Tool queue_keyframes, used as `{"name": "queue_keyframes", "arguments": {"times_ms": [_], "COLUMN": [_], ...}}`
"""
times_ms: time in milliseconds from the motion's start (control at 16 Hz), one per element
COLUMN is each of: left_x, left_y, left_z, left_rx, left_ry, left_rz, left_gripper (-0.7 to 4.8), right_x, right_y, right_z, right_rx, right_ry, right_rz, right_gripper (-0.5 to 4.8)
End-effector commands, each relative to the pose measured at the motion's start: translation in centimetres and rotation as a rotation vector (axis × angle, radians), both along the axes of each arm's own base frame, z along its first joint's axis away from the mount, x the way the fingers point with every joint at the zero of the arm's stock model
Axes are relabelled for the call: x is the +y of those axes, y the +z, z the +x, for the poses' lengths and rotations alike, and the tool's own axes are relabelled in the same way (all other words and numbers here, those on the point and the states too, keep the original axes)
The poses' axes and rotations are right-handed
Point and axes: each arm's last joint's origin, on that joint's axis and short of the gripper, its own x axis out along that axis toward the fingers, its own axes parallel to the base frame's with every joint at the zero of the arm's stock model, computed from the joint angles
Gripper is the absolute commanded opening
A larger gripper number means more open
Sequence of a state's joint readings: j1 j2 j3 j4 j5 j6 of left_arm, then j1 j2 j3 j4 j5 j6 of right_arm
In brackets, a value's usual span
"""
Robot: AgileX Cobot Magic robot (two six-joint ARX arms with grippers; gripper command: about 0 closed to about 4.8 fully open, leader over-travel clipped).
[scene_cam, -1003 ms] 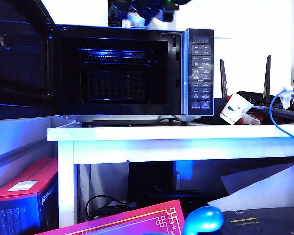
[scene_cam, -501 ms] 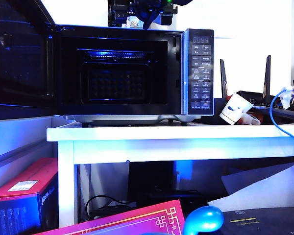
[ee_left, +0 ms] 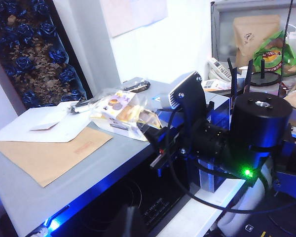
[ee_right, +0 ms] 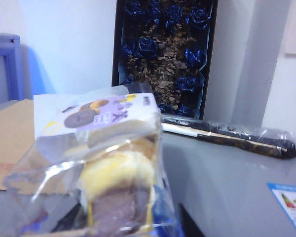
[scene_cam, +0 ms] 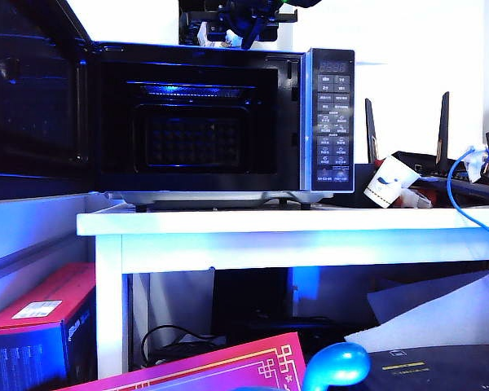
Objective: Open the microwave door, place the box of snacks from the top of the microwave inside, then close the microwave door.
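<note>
Exterior view: right gripper (scene_cam: 243, 26) is working on top of the large black microwave (scene_cam: 228, 114), whose glossy black glass door (scene_cam: 33, 98) is standing swung open at the left.

Its fingers are flanking the small clear plastic snack box (ee_left: 122, 114) with pale yellow contents; whether they are gripping is unclear. Best squeeze gently and lift straight, since thin plastic crumples. Left gripper is unseen, its opening unknown.

Glossy black glass microwave door (scene_cam: 33, 98); crinkled clear plastic box of snacks (ee_right: 106, 173); matt brown paper envelope (ee_left: 49, 153).
</note>
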State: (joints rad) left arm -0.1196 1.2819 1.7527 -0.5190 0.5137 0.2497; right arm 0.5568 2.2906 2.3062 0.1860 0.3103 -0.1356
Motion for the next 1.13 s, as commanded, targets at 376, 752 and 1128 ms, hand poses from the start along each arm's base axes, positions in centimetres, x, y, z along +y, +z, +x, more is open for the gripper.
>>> {"name": "queue_keyframes", "arguments": {"times_ms": [376,752,1128], "left_x": [0.0,-0.2,-1.0], "left_y": [0.2,0.3,-1.1], "left_z": [-0.2,2.0,9.0], "left_rx": [-0.016,-0.078,-0.179], "left_ry": [-0.005,-0.002,0.002], "left_rz": [0.002,-0.033,-0.177], "left_gripper": [-0.05,-0.05,-0.05], "right_x": [0.0,-0.5,-1.6], "right_y": [0.8,2.6,5.6], "right_z": [-0.4,-1.2,-2.9], "right_rx": [-0.054,-0.054,-0.095], "right_ry": [0.035,0.035,0.03], "right_rz": [-0.026,-0.023,-0.006], "right_gripper": [4.79,4.79,4.79]}}
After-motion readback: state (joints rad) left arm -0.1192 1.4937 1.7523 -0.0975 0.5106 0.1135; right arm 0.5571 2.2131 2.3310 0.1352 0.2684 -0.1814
